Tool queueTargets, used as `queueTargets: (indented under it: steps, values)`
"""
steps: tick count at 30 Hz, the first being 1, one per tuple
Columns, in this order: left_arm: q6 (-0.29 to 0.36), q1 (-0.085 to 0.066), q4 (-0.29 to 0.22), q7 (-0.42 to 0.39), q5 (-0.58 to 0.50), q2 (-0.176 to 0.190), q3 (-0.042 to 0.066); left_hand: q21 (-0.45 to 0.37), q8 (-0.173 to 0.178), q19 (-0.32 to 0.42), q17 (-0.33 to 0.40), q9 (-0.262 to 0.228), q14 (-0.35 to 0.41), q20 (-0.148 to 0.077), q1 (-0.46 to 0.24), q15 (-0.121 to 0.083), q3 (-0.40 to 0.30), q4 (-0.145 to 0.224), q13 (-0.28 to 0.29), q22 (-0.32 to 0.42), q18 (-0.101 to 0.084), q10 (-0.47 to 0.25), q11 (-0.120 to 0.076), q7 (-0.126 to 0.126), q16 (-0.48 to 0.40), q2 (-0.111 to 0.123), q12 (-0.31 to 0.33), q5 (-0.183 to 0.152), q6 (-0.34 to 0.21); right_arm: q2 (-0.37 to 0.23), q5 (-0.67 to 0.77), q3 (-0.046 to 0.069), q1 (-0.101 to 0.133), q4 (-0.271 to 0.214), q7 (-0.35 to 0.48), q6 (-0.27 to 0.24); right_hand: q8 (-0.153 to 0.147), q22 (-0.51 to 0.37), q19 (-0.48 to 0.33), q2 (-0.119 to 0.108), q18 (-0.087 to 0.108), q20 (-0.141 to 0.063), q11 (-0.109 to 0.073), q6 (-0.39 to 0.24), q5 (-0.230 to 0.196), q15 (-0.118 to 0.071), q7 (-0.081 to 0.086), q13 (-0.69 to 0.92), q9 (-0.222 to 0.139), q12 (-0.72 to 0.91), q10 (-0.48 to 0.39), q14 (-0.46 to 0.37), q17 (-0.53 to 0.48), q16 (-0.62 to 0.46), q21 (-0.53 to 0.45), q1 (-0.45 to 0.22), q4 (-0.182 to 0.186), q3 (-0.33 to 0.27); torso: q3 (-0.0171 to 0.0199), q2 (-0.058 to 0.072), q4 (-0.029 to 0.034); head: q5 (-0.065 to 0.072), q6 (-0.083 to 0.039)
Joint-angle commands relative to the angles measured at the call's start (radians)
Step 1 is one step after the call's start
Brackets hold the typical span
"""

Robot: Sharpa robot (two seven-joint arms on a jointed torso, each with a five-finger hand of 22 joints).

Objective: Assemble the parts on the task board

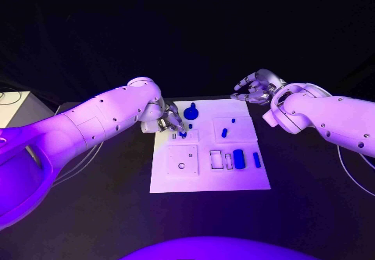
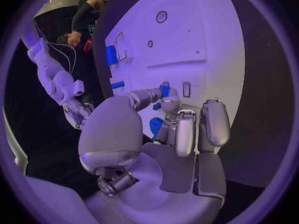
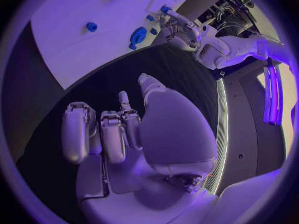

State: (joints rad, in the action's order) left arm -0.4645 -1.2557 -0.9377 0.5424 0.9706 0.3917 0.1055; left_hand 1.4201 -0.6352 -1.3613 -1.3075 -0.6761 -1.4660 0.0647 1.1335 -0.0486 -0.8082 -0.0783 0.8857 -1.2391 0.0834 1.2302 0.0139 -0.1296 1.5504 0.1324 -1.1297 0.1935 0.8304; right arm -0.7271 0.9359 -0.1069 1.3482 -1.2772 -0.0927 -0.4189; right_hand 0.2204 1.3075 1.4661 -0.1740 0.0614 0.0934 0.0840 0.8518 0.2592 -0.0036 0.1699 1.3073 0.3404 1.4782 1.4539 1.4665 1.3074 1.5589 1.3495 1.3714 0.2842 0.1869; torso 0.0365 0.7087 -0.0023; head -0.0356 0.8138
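- Nearest the robot, the task board [image 1: 209,179] lies flat on the black counter [image 1: 94,206]; its near rows hold a square recess with a small hole, two open rectangular slots, and two blue pieces [image 1: 239,158] lying flat just beside them at the right.
- Mid-board, a short blue peg [image 1: 224,132] stands alone, with a smaller blue bit [image 1: 233,119] beyond it.
- At the board's left side the left hand [image 1: 168,122] is down over the plate, its fingers [image 2: 163,102] pinching a small blue part [image 2: 164,90] at a slot; whether the part is seated I cannot tell.
- Farther back, a larger blue round piece [image 1: 191,113] sits near the far edge.
- Farthest, the right hand [image 1: 254,89] hovers off the board's far right corner, fingers [image 3: 112,134] curled loosely, apart and holding nothing.
- Judgement: the assembly is partly done. Some pieces stand in place, several recesses look unfilled, and loose parts remain to be fitted.
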Motion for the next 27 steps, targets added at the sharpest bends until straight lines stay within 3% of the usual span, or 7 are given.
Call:
queueTargets:
  steps: [1,3,7,15,27]
  values:
    - [0.013,0.003,-0.012,-0.006,-0.053,0.005,-0.001,0.003,-0.003,-0.002,-0.242,-0.011,-0.097,0.0,-0.013,0.001,-0.104,0.113,0.003,-0.002,-0.011,0.012,-0.004,0.041,0.005,0.015,-0.005,0.116,0.047,-0.001,0.002,0.001,-0.001,-0.001,0.009,0.012,0.006,0.072,0.044,0.002,-0.008,0.003,-0.001,-0.007,0.006,0.006,-0.001,0.163,-0.001,0.004,0.003,0.095,0.225,-0.005,-0.002,-0.008,0.001,0.004,-0.0006,-0.001,-0.0001,0.0,-0.002]
    - [0.019,0.003,-0.02,-0.007,-0.063,0.011,-0.001,0.005,-0.008,-0.005,-0.247,-0.017,-0.099,-0.002,-0.021,-0.002,-0.101,0.116,0.011,-0.006,-0.012,0.02,-0.008,0.045,0.009,0.022,-0.01,0.154,0.056,-0.002,0.002,0.001,-0.001,-0.001,0.009,0.012,0.006,0.072,0.044,0.002,-0.008,0.003,-0.001,-0.007,0.006,0.006,-0.001,0.163,-0.001,0.004,0.003,0.095,0.225,-0.005,-0.002,-0.008,0.001,0.004,-0.0004,-0.001,0.0001,0.0,-0.002]
    - [0.027,0.003,-0.037,-0.009,-0.08,0.023,-0.001,0.008,-0.021,-0.009,-0.253,-0.033,-0.101,-0.007,-0.035,-0.007,-0.095,0.118,0.028,-0.012,-0.013,0.037,-0.014,0.053,0.013,0.031,-0.022,0.19,0.07,-0.003,0.002,0.001,-0.002,-0.001,0.009,0.011,0.006,0.072,0.044,0.002,-0.008,0.003,-0.001,-0.007,0.006,0.006,-0.001,0.163,-0.001,0.004,0.003,0.095,0.225,-0.005,-0.002,-0.008,0.001,0.004,-0.0003,-0.002,0.0011,0.001,-0.002]
    - [0.054,0.003,-0.07,-0.012,-0.101,0.044,0.0,0.01,-0.041,-0.013,-0.262,-0.057,-0.104,-0.013,-0.05,-0.014,-0.079,0.115,0.07,-0.017,-0.014,0.07,-0.023,0.064,0.019,0.036,-0.052,0.2,0.085,-0.005,0.002,0.001,-0.003,0.0,0.009,0.011,0.006,0.069,0.044,0.002,-0.007,0.003,-0.001,-0.008,0.007,0.006,-0.001,0.163,-0.001,0.004,0.003,0.095,0.224,-0.006,-0.005,-0.008,0.0,0.005,-0.001,-0.001,0.0005,-0.003,-0.005]
    - [0.097,0.003,-0.073,-0.016,-0.09,0.045,0.0,0.014,-0.056,-0.022,-0.263,-0.076,-0.105,-0.02,-0.055,-0.021,-0.059,0.11,0.106,-0.029,-0.017,0.101,-0.033,0.076,0.02,0.033,-0.077,0.195,0.097,-0.006,0.002,0.001,-0.005,0.0,0.009,0.01,0.007,0.07,0.044,0.002,-0.007,0.003,-0.001,-0.008,0.009,0.006,-0.001,0.163,-0.001,0.004,0.003,0.095,0.224,-0.006,-0.004,-0.008,0.0,0.006,-0.0002,0.0,0.0008,-0.004,-0.007]
